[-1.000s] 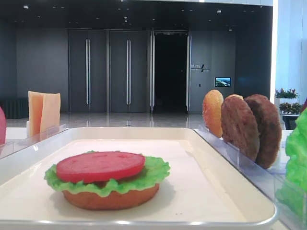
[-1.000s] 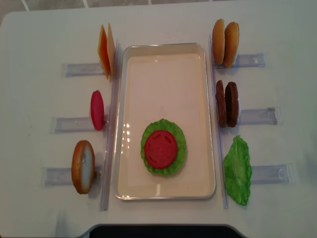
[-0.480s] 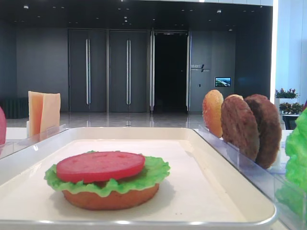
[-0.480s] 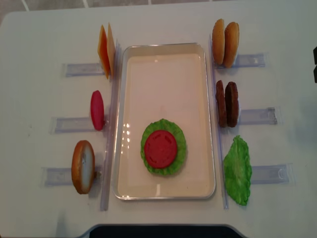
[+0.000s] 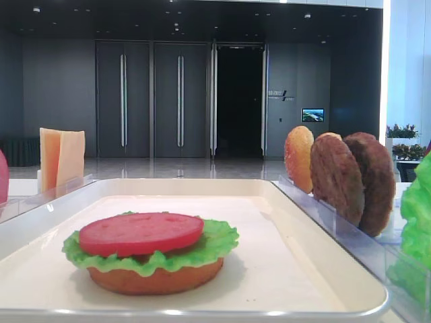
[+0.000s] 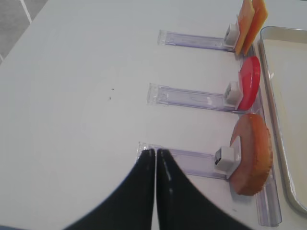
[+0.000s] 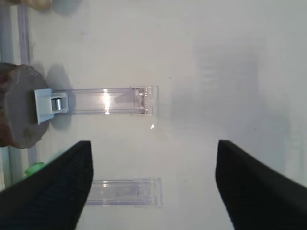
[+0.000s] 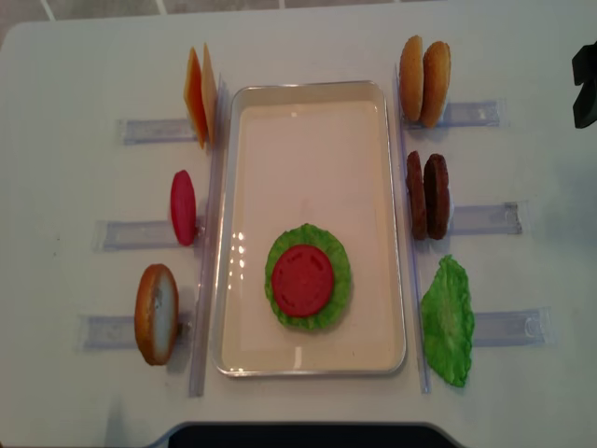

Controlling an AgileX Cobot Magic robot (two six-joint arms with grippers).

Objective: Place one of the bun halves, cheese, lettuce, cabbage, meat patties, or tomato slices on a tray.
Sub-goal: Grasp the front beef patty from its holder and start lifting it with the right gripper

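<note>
Both jaws of my left gripper are pressed together with nothing between them, above the white table beside a clear rack that holds one bun half. My right gripper has its jaws wide apart and holds nothing; it hangs over the table to the right of the meat patties, which stand upright in their rack. On the tray I see a stack: a bun half at the bottom, lettuce on it, and a tomato slice on top. Left of the tray stand the cheese and another tomato slice. On the right stand two bun halves and one more lettuce leaf.
</note>
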